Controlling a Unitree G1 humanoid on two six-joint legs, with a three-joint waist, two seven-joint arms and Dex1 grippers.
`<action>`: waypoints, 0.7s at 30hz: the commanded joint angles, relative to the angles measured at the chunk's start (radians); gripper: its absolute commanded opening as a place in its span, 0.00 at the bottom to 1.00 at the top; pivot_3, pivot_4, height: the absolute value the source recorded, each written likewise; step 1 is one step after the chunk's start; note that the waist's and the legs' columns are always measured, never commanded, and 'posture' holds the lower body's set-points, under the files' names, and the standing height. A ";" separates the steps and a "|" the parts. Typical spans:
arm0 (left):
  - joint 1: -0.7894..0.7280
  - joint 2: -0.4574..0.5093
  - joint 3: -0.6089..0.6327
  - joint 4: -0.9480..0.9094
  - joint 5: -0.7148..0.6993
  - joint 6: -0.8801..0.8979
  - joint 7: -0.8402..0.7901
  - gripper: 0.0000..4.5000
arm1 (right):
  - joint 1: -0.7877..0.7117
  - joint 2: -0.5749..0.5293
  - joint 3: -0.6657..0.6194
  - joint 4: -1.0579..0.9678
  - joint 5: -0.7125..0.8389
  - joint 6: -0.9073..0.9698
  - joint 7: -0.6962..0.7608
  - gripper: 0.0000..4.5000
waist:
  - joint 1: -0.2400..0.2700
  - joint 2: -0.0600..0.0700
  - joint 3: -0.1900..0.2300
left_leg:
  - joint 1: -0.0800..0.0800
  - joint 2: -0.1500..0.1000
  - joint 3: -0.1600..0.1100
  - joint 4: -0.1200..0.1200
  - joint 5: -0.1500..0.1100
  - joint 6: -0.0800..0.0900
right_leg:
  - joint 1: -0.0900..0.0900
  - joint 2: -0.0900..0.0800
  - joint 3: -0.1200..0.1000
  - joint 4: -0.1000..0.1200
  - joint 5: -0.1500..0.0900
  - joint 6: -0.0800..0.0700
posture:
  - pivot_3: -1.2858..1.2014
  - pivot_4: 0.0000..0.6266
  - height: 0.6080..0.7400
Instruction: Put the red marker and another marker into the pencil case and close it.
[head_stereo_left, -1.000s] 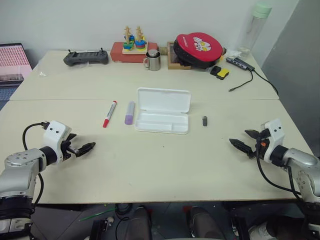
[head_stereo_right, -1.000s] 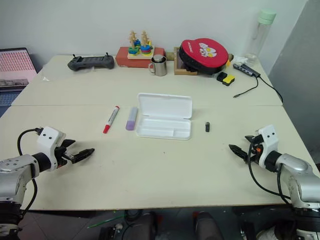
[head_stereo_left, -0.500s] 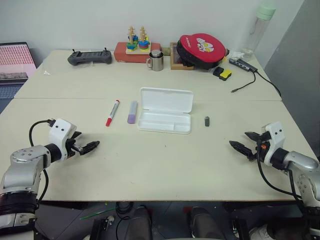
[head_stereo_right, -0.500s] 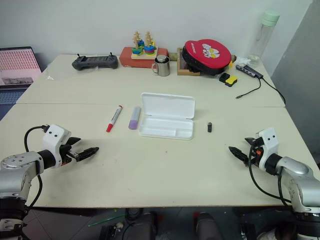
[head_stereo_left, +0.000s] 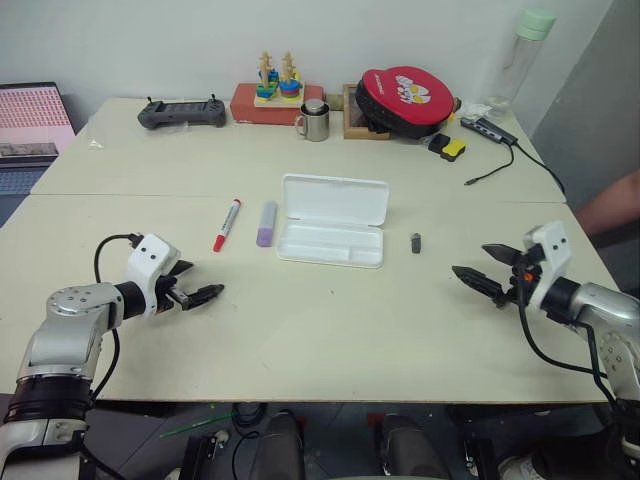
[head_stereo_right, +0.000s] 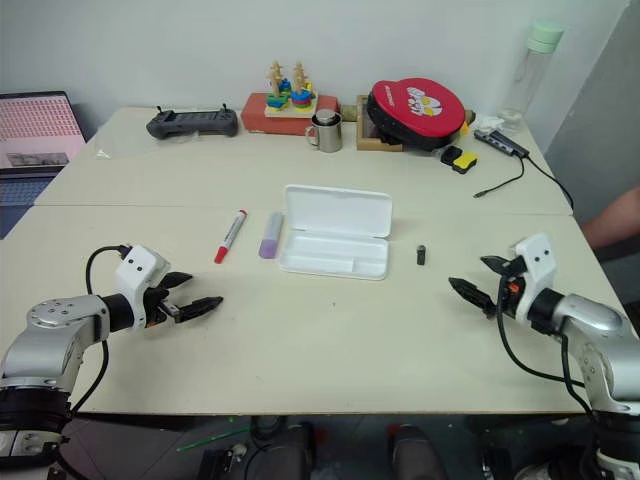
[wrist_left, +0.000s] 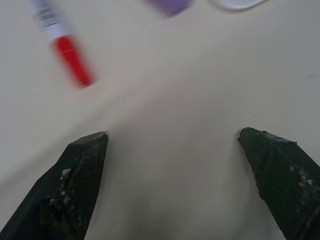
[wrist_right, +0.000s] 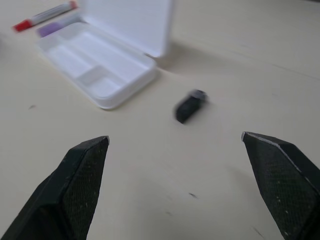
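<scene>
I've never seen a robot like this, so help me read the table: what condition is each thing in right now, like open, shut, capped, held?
pencil case: lid open, tray empty, flat on the table.
red marker: capped, lying loose left of the case.
purple marker: lying loose between red marker and case.
small dark cylinder: lying loose right of the case.
left gripper: jaws open, empty.
right gripper: jaws open, empty.
water bottle: upright, lid on.
</scene>
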 joint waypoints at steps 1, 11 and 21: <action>-0.001 -0.026 -0.075 -0.203 -0.089 0.062 -0.088 1.00 | -0.144 0.009 0.159 0.027 -0.057 -0.032 0.107 0.99 | -0.005 -0.001 0.000 | 0.000 0.000 0.000 0.000 0.000 0.000 | 0.000 0.000 0.000 0.000 0.000 0.000 | 0.52 0.24 1.00; -0.074 -0.101 -0.101 -0.291 -0.121 0.115 -0.029 1.00 | -0.432 0.135 0.432 0.384 -0.282 -0.154 0.226 0.99 | -0.014 -0.001 0.001 | -0.001 0.001 -0.002 0.000 0.000 0.000 | 0.000 0.002 -0.001 0.000 0.003 0.005 | 0.52 0.24 1.00; -0.110 -0.136 -0.030 -0.300 -0.187 0.103 0.007 1.00 | -0.580 0.250 0.493 0.661 -0.406 -0.294 0.299 0.96 | -0.016 -0.001 0.001 | -0.001 0.001 -0.003 0.000 0.000 0.000 | 0.000 0.002 -0.002 0.001 0.003 0.005 | 0.52 0.24 1.00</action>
